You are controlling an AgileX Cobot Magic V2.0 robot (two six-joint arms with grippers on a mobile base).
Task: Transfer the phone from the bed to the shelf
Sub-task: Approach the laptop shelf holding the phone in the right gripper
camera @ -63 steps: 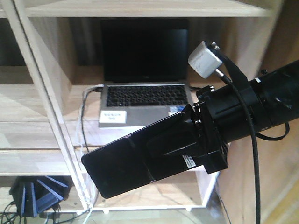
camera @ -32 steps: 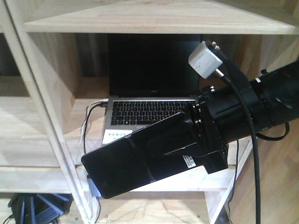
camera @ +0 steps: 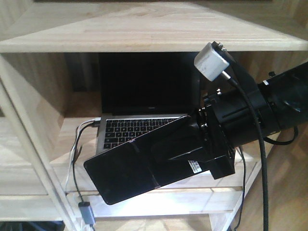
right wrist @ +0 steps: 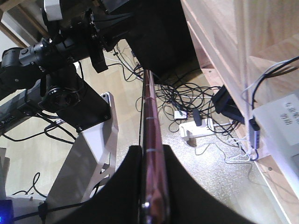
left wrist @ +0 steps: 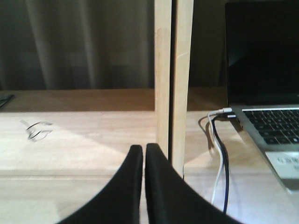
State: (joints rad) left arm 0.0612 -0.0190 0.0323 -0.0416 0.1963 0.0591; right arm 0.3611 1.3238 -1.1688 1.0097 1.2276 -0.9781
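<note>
Front view: a black robot arm reaches in from the right. Its right claw [camera: 179, 153] is clenched on one end of the phone [camera: 137, 168], a glossy black slab held tilted in the air, with most of its length jutting out to the left. Behind it, an open laptop [camera: 144, 108] sits on the shelf [camera: 192, 196].

Left wrist view: the left claw [left wrist: 144, 161] is clenched on nothing, facing an upright post [left wrist: 174, 70]. Cables [left wrist: 217, 140] trail beside the laptop.

Right wrist view: the phone is seen edge-on, pinched between both fingers, high above a floor [right wrist: 140, 93] with tangled wires.

Risk: held by one end, the slick phone could pivot or slip and fall. On the way in it could also clip the laptop or snag the cables.
</note>
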